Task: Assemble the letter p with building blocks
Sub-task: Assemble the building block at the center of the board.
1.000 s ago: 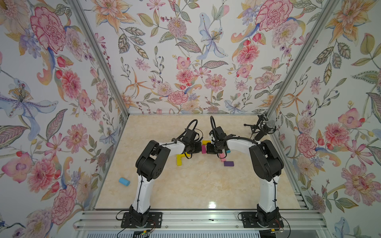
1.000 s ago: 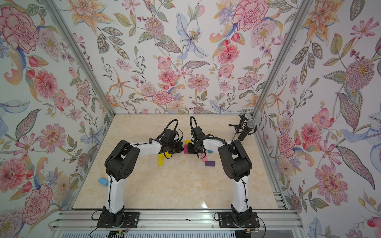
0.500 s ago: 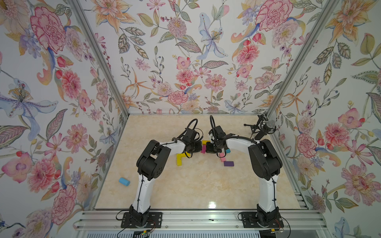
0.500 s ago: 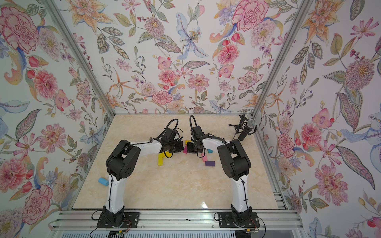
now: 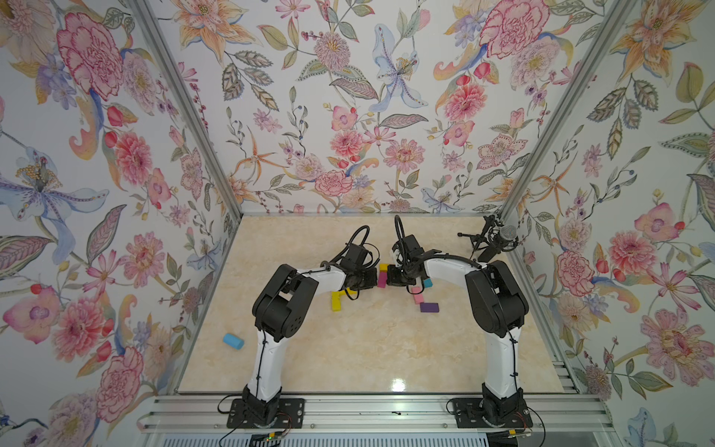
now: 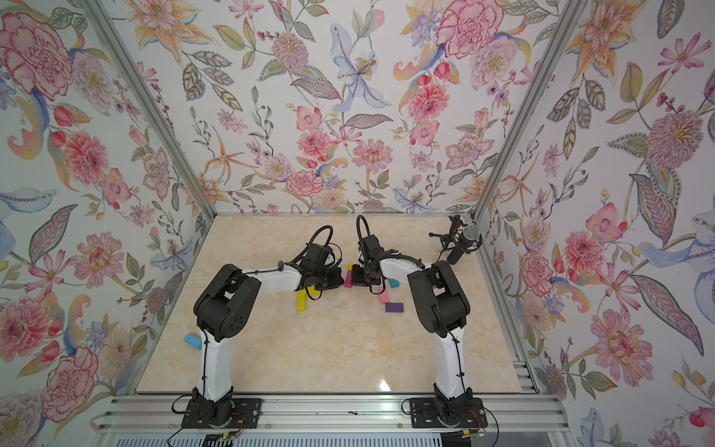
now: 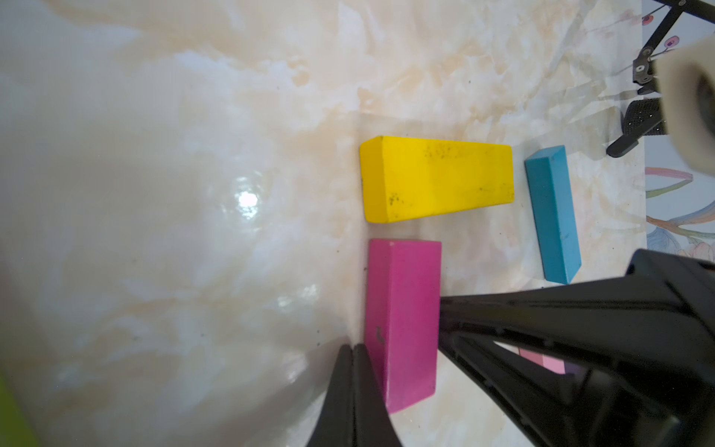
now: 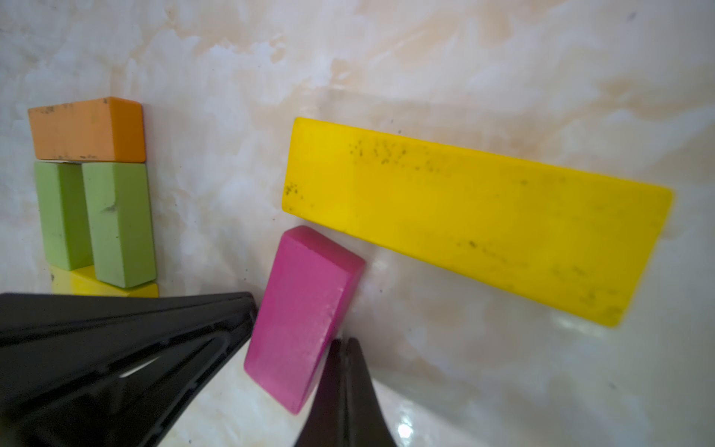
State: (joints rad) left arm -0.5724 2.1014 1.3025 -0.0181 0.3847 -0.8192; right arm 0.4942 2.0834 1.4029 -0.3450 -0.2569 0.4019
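Magenta block (image 7: pixel 402 321) lies on the counter (image 7: pixel 154 193) at far centre, caught between the 2 arms. The left jaws are pressed together into a single tip that touches one long side of it. The right jaws, likewise pressed together, touch the opposite long side. Neither pair pinches the block; each only bears against it from outside.

Just beyond the magenta block's far end lies a long yellow block (image 7: pixel 437 178), set crosswise to it. The 2 look very close, though I cannot tell whether they touch. A teal block (image 7: pixel 553 213) sits apart from the yellow one's right end.

In both top views a pale pink block (image 5: pixel 418 296) and a purple block (image 5: pixel 429 307) lie near each other, nearer and right of the jaws. Left of the magenta block the right wrist view shows a tight cluster. An orange block (image 8: pixel 87 129) lies across the ends of 2 lime green blocks (image 8: pixel 118 222), which stand side by side. Yellow pieces (image 5: pixel 336 302) sit at their other end.

A light blue piece (image 5: pixel 233 341) lies alone by the left wall, well apart from the rest. A microphone (image 5: pixel 499 240) stands in the far right corner.
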